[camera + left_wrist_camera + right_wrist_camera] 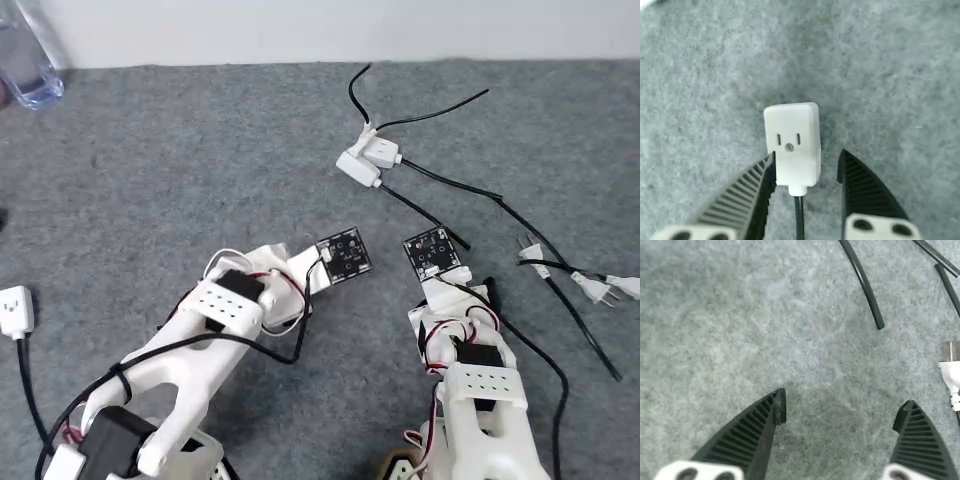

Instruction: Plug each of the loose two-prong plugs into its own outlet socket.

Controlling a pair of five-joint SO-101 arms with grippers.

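— From above, where does it all lie?

— On the grey counter [150, 170]. Three loose plugs [597, 290] lie at the right side, near the right arm [480, 390]. One socket [15, 308] sits at the left edge, well apart from the left arm [215, 310]. Two white pieces [368, 160] on black cords lie farther back; I cannot tell whether they are sockets.

— And the left wrist view?

— The left pincer [806, 159] is open and holds nothing. It straddles a white socket, slots facing the camera. One finger [760, 185] is just beside the socket's side, the other a little apart. Its cord [799, 220] runs back between them.

— How to take it well?

— I'd centre first, then close on the two long sides, low on the body. That leaves the slots bare and the cord unpinched. An off-centre squeeze would likely twist it on the counter.

— The right wrist view?

— The right pincer [844, 400] is open over bare counter, empty. A plug [951, 372] lies near one finger, outside the gap. I think it should shift over and grip the plug's body, leaving the prongs free.
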